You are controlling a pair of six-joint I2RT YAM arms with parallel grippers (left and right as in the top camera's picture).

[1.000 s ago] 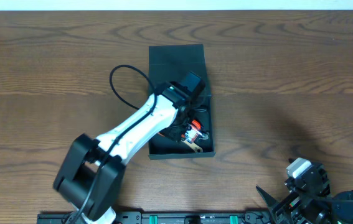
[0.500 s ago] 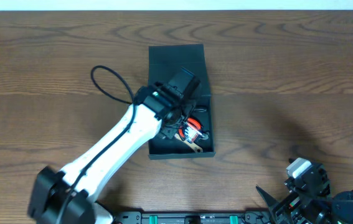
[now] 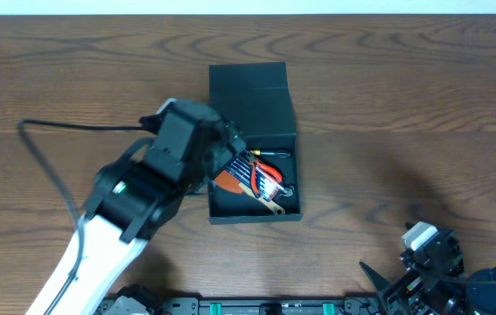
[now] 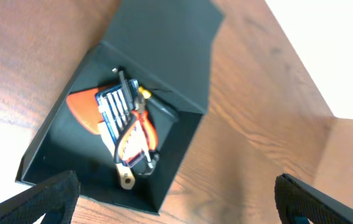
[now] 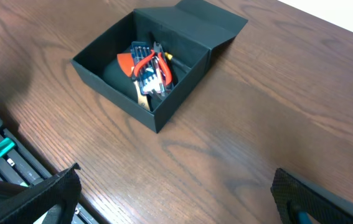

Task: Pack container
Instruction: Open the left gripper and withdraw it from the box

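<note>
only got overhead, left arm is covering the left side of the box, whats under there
observer: From the left wrist view, that side of the container holds only an orange piece, lying beside a bit set and red-handled pliers.
operator: left jaws holding anything
observer: No. The left gripper hangs above the container, jaws wide apart with nothing between them.
operator: and the right one, its cut off for me
observer: The right gripper has its jaws wide apart and empty too, over the table short of the container.
</note>
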